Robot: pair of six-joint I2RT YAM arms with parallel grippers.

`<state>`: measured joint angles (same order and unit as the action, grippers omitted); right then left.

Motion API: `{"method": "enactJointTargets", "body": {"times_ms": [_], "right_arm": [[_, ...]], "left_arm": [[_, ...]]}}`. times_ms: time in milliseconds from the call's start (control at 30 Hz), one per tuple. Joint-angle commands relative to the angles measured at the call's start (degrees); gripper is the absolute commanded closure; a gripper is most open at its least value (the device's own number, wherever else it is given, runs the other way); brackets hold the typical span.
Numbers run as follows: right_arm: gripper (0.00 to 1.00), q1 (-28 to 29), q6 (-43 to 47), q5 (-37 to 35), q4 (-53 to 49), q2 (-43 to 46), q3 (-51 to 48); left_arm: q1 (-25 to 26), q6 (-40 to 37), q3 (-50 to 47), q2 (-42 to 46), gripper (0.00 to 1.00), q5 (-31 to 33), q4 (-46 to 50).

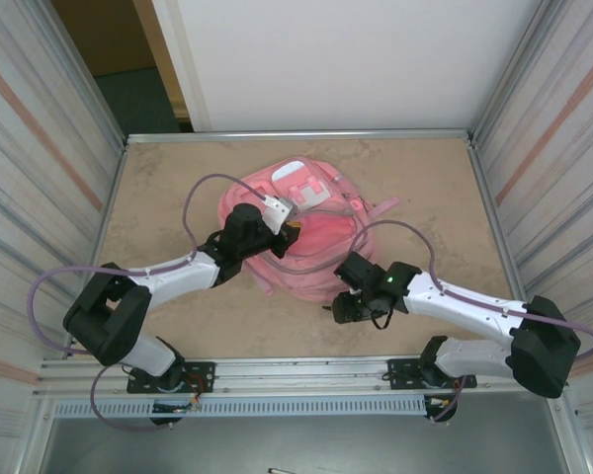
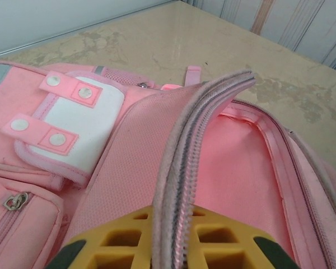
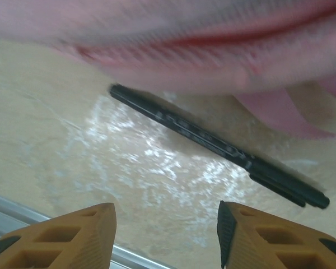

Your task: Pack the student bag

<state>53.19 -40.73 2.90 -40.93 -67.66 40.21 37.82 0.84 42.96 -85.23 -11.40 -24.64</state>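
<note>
The student bag (image 1: 321, 247), pink with a white patch (image 2: 78, 126), lies flat in the middle of the table. My left gripper (image 1: 289, 233) is shut on the zipped rim (image 2: 196, 129) of the bag's main opening and holds that flap lifted, so the pink lining (image 2: 241, 168) shows beyond my fingers (image 2: 117, 241). A black pen (image 3: 213, 143) lies on the table just in front of the bag's blurred near edge (image 3: 185, 45). My right gripper (image 3: 167, 216) hovers open above the table a little short of the pen, with nothing between its fingers. From above it sits at the bag's near side (image 1: 344, 306).
The beige table (image 1: 168, 178) is walled by corrugated panels left and right. A metal rail (image 1: 306, 367) runs along the near edge, close behind my right fingers (image 3: 22, 210). A small zipped front pocket (image 2: 17, 207) lies left of the lifted flap.
</note>
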Motion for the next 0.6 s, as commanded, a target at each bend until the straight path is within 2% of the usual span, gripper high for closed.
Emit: {"method": "enactJointTargets", "body": {"times_ms": [0,133,367,567], "right_arm": [[0.44,0.09,-1.85,-0.12,-1.44,1.43,-1.57],[0.44,-0.01,0.73,-2.89,-3.79,-0.72,0.13],[0.39,0.07,3.46,-6.69,-2.23,-6.57,1.48],[0.28,0.07,7.06,-7.74,-0.70,-11.82,3.63]], "left_arm": [[-1.07,-1.70,1.20,0.12,0.85,-1.15,-0.27],[-1.53,-1.72,-0.19,1.10,0.85,-1.60,-1.60],[-2.12,-2.06,-0.59,1.91,0.86,-3.19,-0.83],[-2.36,-2.05,-1.70,2.64,0.86,-2.94,-1.07]]}}
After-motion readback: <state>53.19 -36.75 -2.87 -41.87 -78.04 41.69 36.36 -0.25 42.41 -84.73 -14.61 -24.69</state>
